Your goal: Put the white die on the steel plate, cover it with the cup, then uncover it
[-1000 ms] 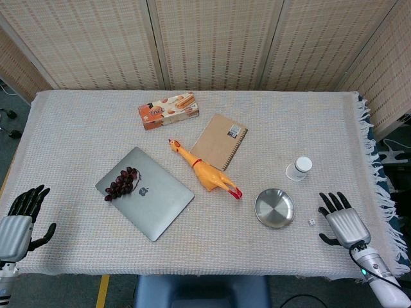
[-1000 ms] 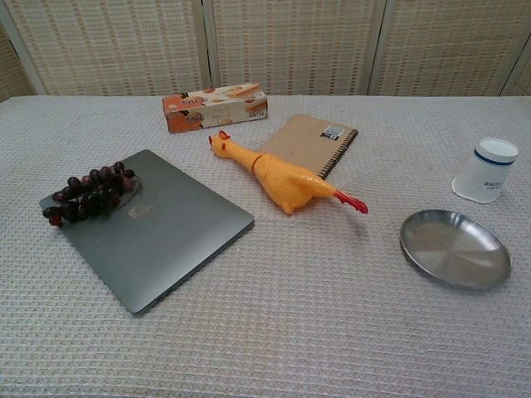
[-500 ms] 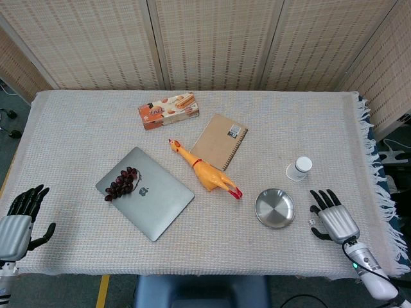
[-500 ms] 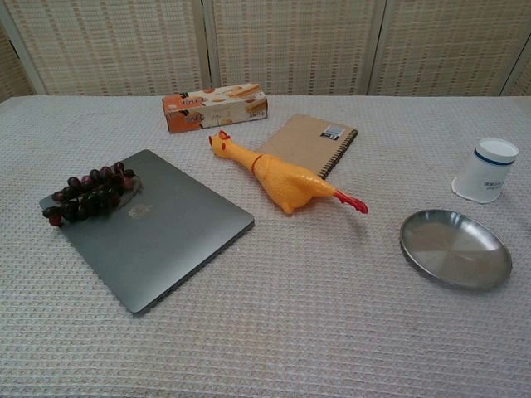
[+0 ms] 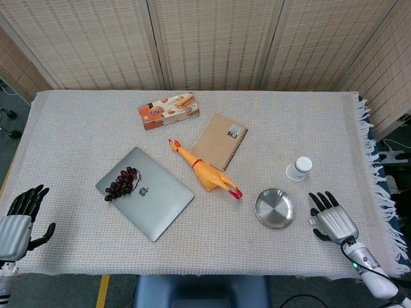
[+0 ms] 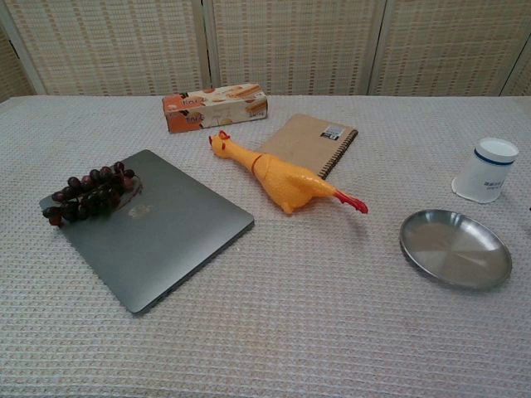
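The right hand (image 5: 332, 220) sat low on the table just right of the plate (image 5: 275, 208), fingers spread and holding nothing, placed to reach the die (image 5: 311, 222), a small white speck at its thumb side. The cup (image 5: 298, 168) stood upside down behind the plate, ready for covering, while the left hand (image 5: 18, 222) idled at the left edge, fingers apart and empty

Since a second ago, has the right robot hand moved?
Yes. In the head view the right robot hand has shifted left toward the steel plate, now close beside the white die.
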Robot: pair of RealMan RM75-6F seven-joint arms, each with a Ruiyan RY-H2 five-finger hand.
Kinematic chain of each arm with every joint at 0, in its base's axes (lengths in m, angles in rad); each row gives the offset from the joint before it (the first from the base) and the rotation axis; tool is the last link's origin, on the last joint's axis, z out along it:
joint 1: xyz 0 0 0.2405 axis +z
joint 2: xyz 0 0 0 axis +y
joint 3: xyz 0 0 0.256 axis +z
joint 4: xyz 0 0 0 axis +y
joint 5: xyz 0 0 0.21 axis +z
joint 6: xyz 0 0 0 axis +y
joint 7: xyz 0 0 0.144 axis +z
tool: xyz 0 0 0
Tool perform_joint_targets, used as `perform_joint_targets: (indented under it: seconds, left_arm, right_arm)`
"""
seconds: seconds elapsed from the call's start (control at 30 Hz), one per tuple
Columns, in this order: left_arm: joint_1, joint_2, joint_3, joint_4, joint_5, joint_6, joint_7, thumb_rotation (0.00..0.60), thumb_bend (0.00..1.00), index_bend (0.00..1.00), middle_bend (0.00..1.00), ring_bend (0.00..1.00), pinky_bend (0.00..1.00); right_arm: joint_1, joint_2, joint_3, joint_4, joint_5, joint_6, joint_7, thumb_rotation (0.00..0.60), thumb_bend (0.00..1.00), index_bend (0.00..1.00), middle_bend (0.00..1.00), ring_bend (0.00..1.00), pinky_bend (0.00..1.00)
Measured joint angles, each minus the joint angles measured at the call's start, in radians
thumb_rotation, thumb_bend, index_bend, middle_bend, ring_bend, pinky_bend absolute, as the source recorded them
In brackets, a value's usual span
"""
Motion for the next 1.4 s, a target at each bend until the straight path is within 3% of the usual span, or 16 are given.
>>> perform_joint_targets:
  seconds: [0.47,1.4]
  left_arm:
    - [0.000,0.001,-0.001,0.000,-0.005,-0.001,-0.011,0.600,0.37,0.00,0.00,0.00,0.09]
    - [-0.006,0.001,-0.002,0.002,-0.012,-0.014,-0.005,0.600,0.37,0.00,0.00,0.00,0.09]
  right_arm:
    - [0.010,-0.025,-0.007,0.029,-0.015,0.007,0.011,0.599,0.29,0.45,0.00,0.00,0.00]
    - [0.017,-0.059,0.002,0.046,-0.002,0.011,0.030,0.600,0.29,0.50,0.00,0.00,0.00]
